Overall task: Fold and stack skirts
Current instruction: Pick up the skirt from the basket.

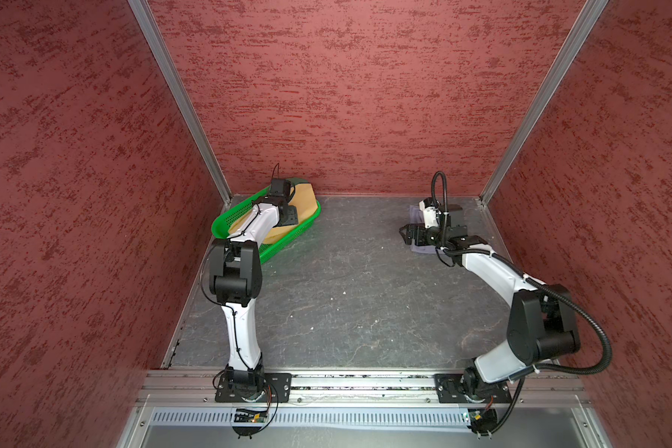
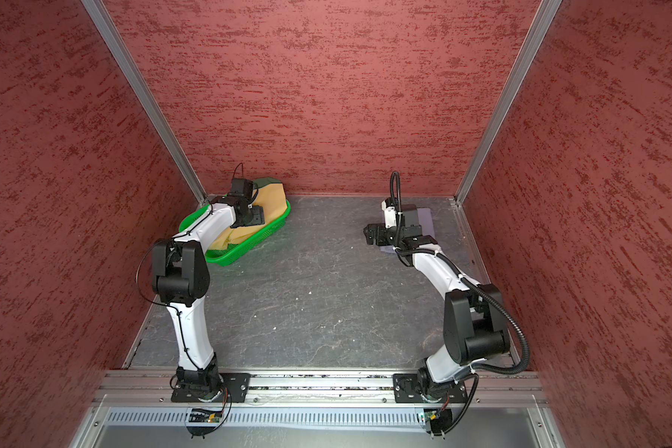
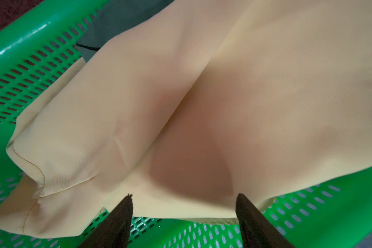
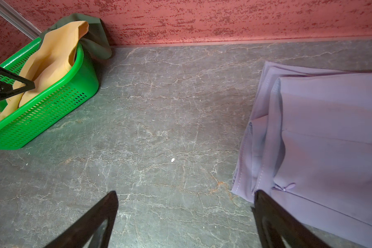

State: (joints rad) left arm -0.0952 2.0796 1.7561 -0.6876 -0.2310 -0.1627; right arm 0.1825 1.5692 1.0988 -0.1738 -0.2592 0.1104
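Note:
The mustard-yellow skirt (image 3: 180, 107) lies rumpled in the green basket (image 3: 19, 64), seen in both top views (image 1: 307, 199) (image 2: 272, 196). A dark green skirt (image 4: 97, 36) hangs over the basket's far end (image 1: 298, 181). My left gripper (image 3: 184, 195) is open low over the basket, its fingertips on either side of the yellow skirt's near edge, gripping nothing. The lavender-grey skirt (image 4: 331, 128) lies folded on the table at the back right (image 2: 426, 217). My right gripper (image 4: 186, 192) hangs open above that skirt's left edge, empty.
The basket (image 1: 226, 223) sits in the back left corner against the red walls (image 1: 365, 116). The grey marbled table (image 1: 346, 291) stretches between the two arms. My right arm's wrist covers much of the lavender-grey skirt in both top views.

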